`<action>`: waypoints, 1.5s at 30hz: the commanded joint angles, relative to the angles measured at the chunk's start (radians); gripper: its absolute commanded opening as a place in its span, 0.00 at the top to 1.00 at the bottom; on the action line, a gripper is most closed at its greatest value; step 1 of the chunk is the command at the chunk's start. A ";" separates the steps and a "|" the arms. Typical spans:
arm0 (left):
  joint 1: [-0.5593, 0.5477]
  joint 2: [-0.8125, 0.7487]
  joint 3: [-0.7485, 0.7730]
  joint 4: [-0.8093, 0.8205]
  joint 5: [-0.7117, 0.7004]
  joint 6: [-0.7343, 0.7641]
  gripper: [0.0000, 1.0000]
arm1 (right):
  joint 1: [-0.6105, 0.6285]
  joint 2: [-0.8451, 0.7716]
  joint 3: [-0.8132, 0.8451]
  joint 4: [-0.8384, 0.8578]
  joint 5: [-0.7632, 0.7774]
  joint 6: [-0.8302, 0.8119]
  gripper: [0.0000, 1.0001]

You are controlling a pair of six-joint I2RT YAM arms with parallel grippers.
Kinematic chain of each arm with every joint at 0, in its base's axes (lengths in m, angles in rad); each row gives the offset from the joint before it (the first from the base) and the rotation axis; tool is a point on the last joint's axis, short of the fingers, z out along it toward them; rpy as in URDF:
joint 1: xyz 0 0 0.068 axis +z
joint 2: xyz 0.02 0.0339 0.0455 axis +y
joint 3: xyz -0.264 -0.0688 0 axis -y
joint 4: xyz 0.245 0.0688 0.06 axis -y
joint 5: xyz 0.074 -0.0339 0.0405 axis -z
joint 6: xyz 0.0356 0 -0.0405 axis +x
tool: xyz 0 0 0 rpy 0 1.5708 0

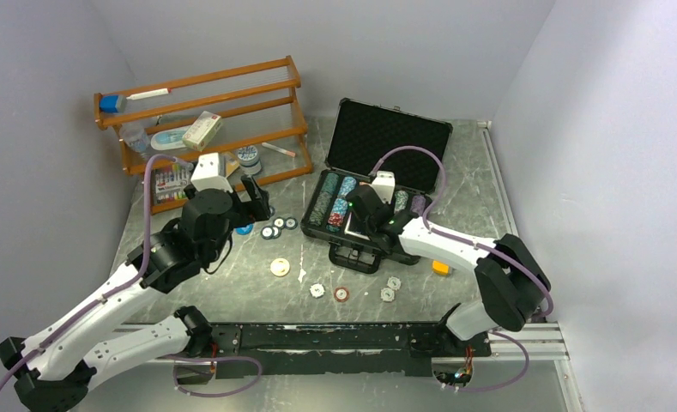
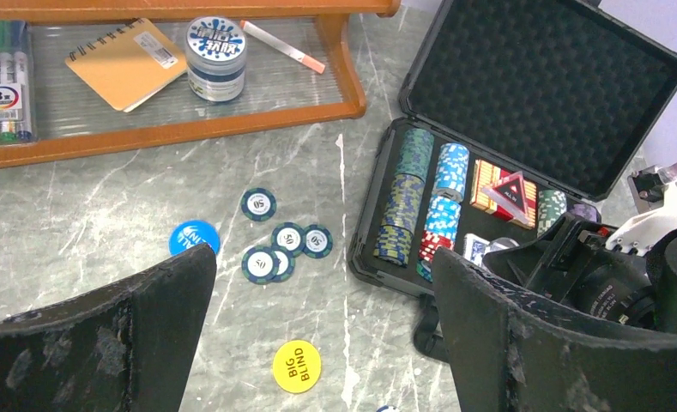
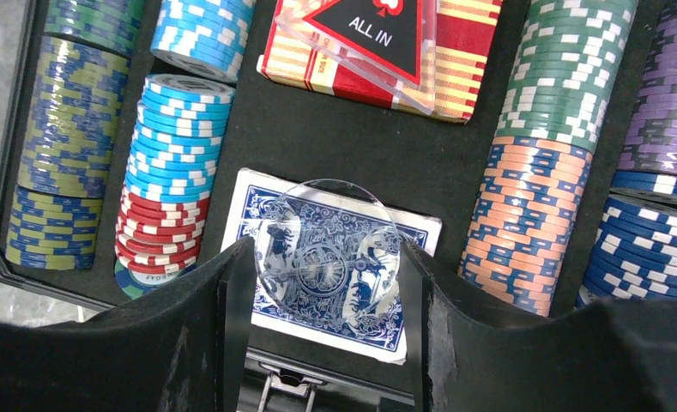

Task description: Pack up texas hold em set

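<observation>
The black case (image 1: 391,134) lies open at the table's middle back, with rows of striped chips (image 3: 176,163), a red deck (image 3: 468,60) under a clear "ALL IN" triangle (image 3: 373,21), and a blue deck (image 3: 253,196). My right gripper (image 3: 328,257) is shut on a clear round token (image 3: 328,227) just above the blue deck. My left gripper (image 2: 324,283) is open and empty above the table, left of the case. Below it lie several "50" chips (image 2: 287,239), a blue token (image 2: 194,238) and a yellow "BIG BLIND" token (image 2: 296,366).
Several loose chips (image 1: 341,294) lie in front of the case. A small orange cube (image 1: 440,268) sits right of the case's front. An orange wooden rack (image 1: 206,120) with pens, a notebook and a jar stands at the back left. Walls enclose the table on three sides.
</observation>
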 commanded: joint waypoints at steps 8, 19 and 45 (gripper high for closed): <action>0.004 0.011 -0.020 0.029 0.003 -0.014 0.01 | -0.005 0.045 0.048 -0.070 -0.032 0.003 0.31; 0.004 -0.018 0.015 0.091 -0.038 0.050 0.03 | 0.100 0.024 0.188 -0.234 -0.032 0.023 0.21; 0.004 -0.175 0.083 -0.030 -0.069 0.093 0.02 | 0.419 0.732 0.859 -0.502 -0.324 -0.031 0.20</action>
